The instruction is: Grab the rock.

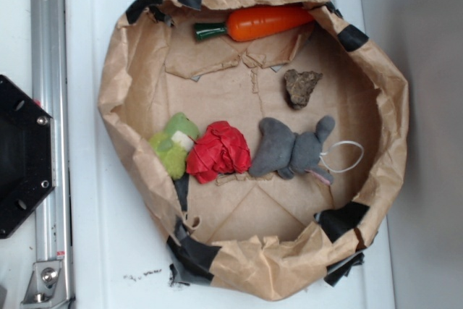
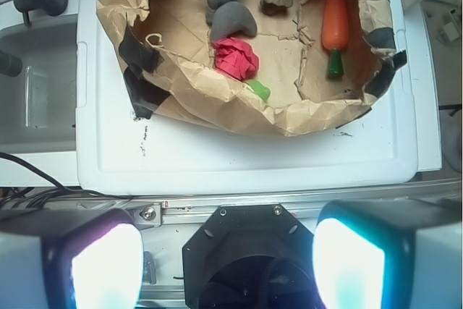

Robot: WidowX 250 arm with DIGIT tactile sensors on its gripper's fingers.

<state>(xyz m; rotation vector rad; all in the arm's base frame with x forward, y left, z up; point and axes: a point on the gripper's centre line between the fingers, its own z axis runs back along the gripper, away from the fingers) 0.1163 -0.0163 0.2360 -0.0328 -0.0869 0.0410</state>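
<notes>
Lining a white tray (image 1: pixel 217 291), a paper-bag nest (image 1: pixel 391 106) holds the rock (image 1: pixel 302 87) between carrot (image 1: pixel 264 23) and plush mouse (image 1: pixel 293 150), beside a red ball (image 1: pixel 219 152) and what may be a green plush toy (image 1: pixel 173 144); gripper (image 2: pixel 228 262) jaws spread, well apart from it.

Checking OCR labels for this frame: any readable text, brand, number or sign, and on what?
None readable in either view.
Black specks on the white lid below the paper bag: scuffs or smears, not letters.
Small red mark at the foot of the metal rail: too small to read.
Rock, carrot, grey plush mouse: no labels.
</notes>
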